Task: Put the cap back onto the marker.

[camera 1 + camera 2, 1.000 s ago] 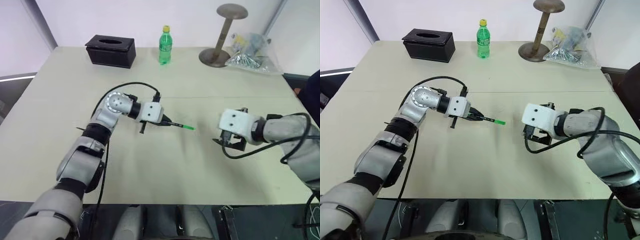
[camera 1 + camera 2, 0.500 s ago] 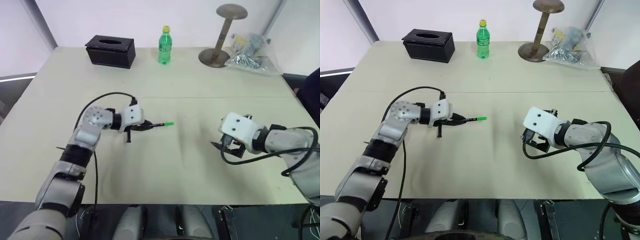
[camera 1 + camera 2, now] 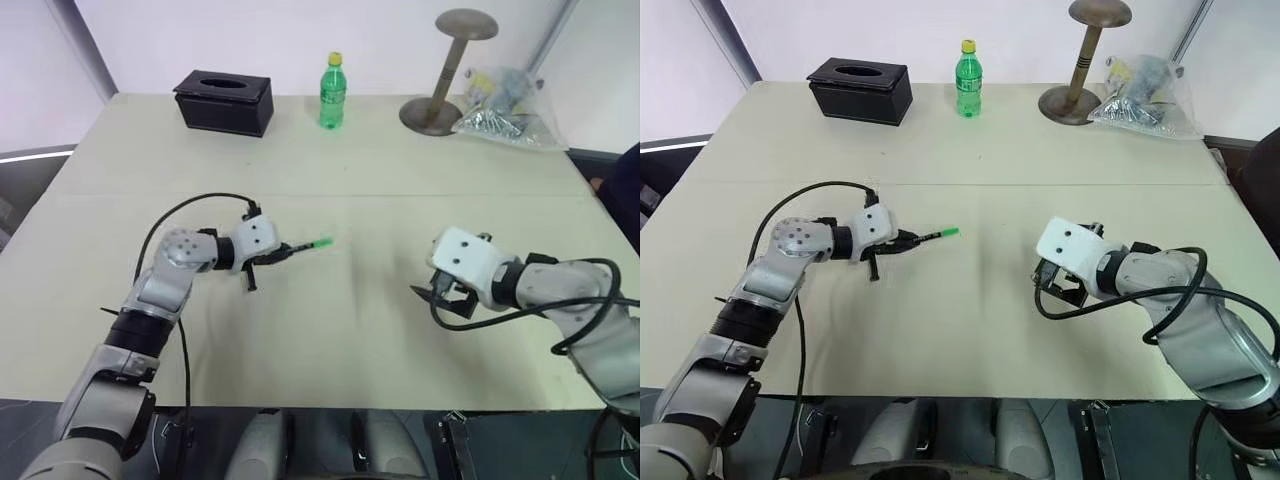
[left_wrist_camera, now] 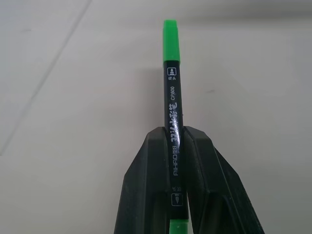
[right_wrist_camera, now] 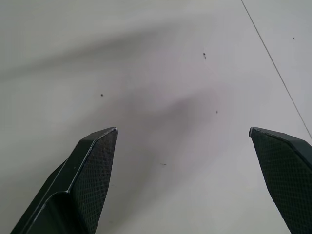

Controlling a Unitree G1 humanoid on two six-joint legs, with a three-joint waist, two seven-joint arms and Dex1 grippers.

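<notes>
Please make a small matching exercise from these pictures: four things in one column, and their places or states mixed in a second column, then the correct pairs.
Things:
1. marker
2. right gripper
3. green bottle
4. black box

Places or states:
A. open, nothing between its fingers
B. far left part of the table
C. held by the left gripper
D. upright near the table's far edge, right of the box

Pairs: 1-C, 2-A, 3-D, 4-B

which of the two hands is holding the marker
The left hand: its fingers are shut on the black marker, green cap end pointing outward. The right hand is wide open over bare table, holding nothing.
</notes>
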